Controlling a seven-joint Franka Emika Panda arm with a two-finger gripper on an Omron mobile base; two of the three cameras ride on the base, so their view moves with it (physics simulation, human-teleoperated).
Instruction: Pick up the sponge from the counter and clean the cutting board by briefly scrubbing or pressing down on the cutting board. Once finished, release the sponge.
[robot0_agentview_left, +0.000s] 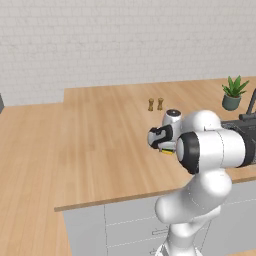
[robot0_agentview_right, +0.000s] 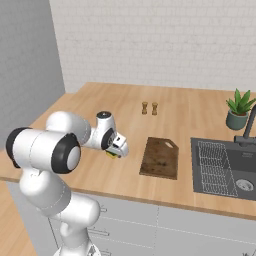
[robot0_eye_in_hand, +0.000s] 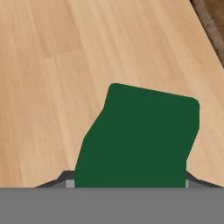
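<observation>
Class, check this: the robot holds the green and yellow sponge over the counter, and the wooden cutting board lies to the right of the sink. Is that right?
Not quite. The dark brown rectangular wooden cutting board lies left of the dark grey sink basin, as the right base view shows. The tool does hold the green and yellow sponge over the light wood-grain counter.

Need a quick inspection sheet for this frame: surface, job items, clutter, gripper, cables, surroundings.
Surface: counter, light wood grain, over grey cabinet fronts.
Job's things: sponge, green top, yellow layer below, sits between the fingers beside the cutting board; whether it is lifted off the counter cannot be told. Nothing lies on the board.
Clutter: two small brown shakers behind the board; potted plant near the sink.
Grippers: gripper shut on the sponge, left of the board.
Cables: nothing seen.
Surroundings: white brick wall behind; dark faucet at the sink.
</observation>
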